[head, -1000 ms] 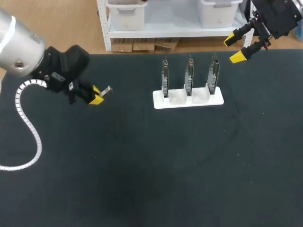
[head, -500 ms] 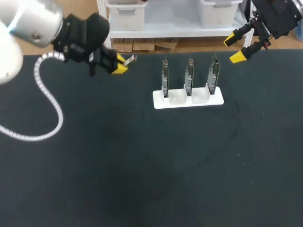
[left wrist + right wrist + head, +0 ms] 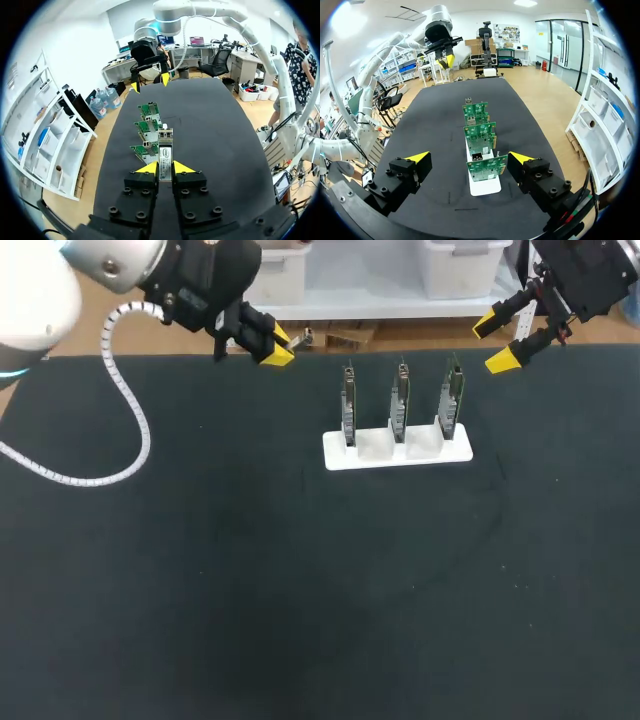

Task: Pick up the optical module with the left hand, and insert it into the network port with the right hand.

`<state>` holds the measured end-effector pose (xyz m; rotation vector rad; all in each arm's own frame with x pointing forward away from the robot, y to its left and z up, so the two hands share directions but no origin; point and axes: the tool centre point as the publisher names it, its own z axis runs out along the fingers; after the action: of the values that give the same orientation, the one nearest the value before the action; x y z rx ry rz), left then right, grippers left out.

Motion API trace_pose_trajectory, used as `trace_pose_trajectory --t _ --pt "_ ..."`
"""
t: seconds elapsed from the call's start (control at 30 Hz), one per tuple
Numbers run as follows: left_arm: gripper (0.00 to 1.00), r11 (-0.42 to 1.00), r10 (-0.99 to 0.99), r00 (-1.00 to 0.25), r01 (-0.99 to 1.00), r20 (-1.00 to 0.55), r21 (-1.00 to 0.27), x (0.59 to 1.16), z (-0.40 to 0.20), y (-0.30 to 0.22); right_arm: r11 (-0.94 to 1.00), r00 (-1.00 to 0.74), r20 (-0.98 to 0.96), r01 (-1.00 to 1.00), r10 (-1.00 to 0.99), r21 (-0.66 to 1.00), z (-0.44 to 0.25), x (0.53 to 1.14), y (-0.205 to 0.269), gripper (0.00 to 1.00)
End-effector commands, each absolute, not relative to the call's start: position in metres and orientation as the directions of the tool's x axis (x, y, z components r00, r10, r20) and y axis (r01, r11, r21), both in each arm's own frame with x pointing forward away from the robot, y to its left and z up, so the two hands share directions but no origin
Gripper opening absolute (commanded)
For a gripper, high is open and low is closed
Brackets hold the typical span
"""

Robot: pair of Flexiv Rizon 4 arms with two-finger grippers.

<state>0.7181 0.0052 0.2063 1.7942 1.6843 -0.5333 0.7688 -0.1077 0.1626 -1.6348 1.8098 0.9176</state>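
A white label with fine dark print and a small blue Intel logo is seen on the module, which is gripped between the fingers of the left pincer; none of the rest can be read. Tiny markings are carried by the green boards in the white holder, too small to be made out

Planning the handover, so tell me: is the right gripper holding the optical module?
No, the right gripper stands open and empty; the left gripper holds the optical module.
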Motion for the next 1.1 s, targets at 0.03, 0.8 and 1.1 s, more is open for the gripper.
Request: trace_pose_trajectory --t 0.03,0.8,1.1 --pt "0.00 -0.010 0.741 0.109 0.988 -0.663 0.152 0.722 0.207 0.005 0.040 -0.127 -0.765 -0.990 -0.631 0.132 0.163 0.768 -0.107 1.00" --pt "0.00 -0.001 0.536 0.168 0.980 -0.828 0.198 0.748 0.225 -0.054 0.040 -0.127 -0.765 -0.990 -0.631 0.132 0.163 0.768 -0.107 1.00" --pt "0.00 -0.079 0.452 0.204 0.979 -0.869 0.189 0.769 0.227 -0.081 0.040 -0.127 -0.765 -0.990 -0.631 0.132 0.163 0.768 -0.107 1.00"
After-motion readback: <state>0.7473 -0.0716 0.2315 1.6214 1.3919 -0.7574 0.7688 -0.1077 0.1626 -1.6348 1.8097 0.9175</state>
